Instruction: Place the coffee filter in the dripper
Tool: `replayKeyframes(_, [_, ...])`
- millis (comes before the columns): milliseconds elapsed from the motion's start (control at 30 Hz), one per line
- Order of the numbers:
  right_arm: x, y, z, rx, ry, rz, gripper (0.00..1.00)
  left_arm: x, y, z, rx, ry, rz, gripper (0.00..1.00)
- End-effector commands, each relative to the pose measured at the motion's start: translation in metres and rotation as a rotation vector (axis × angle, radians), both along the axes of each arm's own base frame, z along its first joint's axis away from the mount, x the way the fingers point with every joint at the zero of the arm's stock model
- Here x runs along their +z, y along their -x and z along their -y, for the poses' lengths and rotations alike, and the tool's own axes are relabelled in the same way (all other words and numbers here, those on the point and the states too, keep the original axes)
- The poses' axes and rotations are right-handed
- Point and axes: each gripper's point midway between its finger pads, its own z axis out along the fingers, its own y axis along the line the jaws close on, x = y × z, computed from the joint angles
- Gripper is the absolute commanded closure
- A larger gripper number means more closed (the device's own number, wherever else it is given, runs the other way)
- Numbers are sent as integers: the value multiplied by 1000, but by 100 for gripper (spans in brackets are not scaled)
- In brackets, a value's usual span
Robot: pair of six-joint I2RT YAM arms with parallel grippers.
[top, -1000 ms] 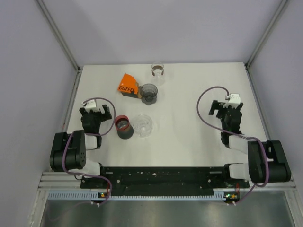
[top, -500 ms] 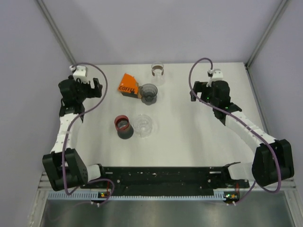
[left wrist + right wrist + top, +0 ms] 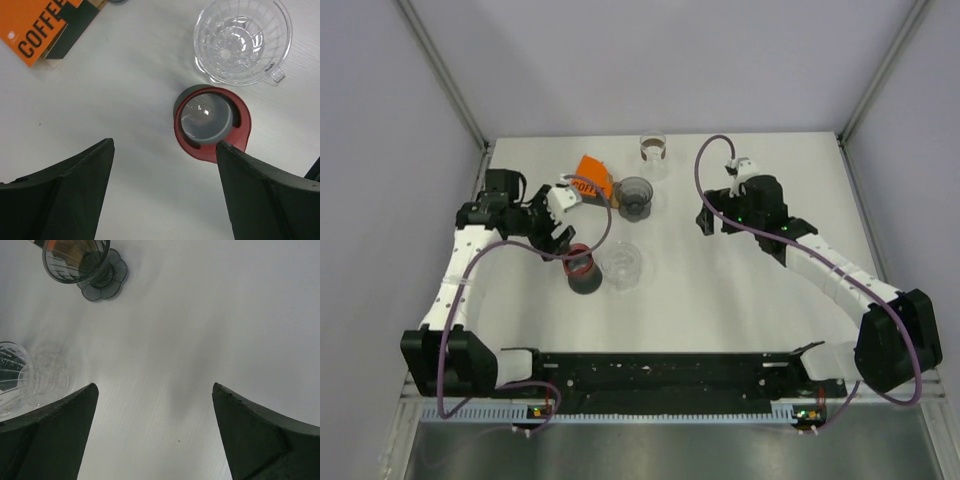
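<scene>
Both arms are swinging in from the outer edges of the desk [image 3: 720,300] toward the cluster in the middle. The left hand [image 3: 164,150], having come across from the far left corner, is now hanging wide and empty over the red-collared grey cup [image 3: 210,122]. The orange COFFEE box [image 3: 35,30] is lying beyond it, slightly to the right. No loose coffee filter is showing anywhere; it is probably inside that box, which nothing is touching. The clear ribbed dripper [image 3: 242,40] is standing empty just beside the cup, and a smoke-grey dripper [image 3: 82,262] is sitting near the box. The right hand [image 3: 154,387], also wide and empty, is moving leftward over bare desk, well short of both drippers. The task is only just beginning: the approach is under way and nothing is being grasped yet.
</scene>
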Motion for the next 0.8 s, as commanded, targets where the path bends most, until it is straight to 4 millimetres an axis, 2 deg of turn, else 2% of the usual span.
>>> replayKeyframes(0, [14, 1, -11, 43, -12, 22, 4, -16, 3, 13, -97, -95, -17, 13])
replayKeyframes(100, [10, 6, -11, 52, -5, 12, 4, -27, -10, 16, -91, -141, -12, 16])
replayKeyframes(300, [6, 11, -10, 62, 7, 4, 4, -46, -22, 19, -98, -201, -64, 22])
replayKeyframes(433, [5, 12, -10, 66, 3, -2, 4, -58, -20, 20, -115, -208, -99, 24])
replayKeyframes(533, [6, 12, -12, 69, 0, 0, 4, -69, -14, 24, -130, -204, -131, 32])
replayKeyframes(600, [10, 12, -13, 71, -7, 7, 4, -74, -10, 27, -112, -190, -162, 42])
replayKeyframes(667, [13, 13, -16, 79, -14, 10, 4, -71, -9, 29, -72, -164, -185, 59])
replayKeyframes(767, [24, 14, -18, 73, -41, 22, 4, -59, -12, 29, 21, -133, -195, 94])
